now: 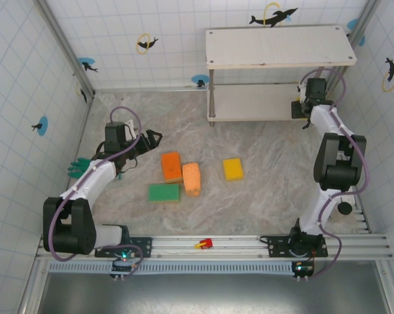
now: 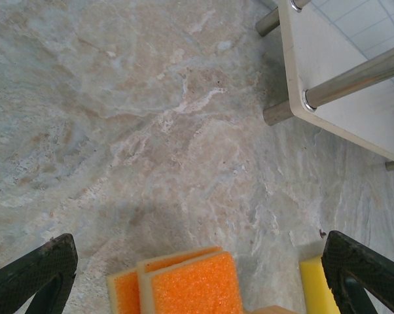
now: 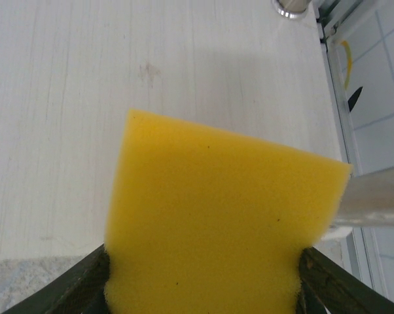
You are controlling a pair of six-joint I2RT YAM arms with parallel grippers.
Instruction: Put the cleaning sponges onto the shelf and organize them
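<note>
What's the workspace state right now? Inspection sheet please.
Surface: marbled table, no spills seen.
Job's things: orange sponge, pale sponge, green sponge and yellow sponge lie loose mid-table. Held sponge, yellow, is over the lower board of the shelf.
Clutter: green glove by the left wall; red object on the near rail.
Grippers: left pincer open, above the table near the orange sponge; right pincer part open, gripping the held sponge.
Cables: purple cables loop along both arms, no snag seen.
Surroundings: tiled walls with dolphin stickers.
</note>
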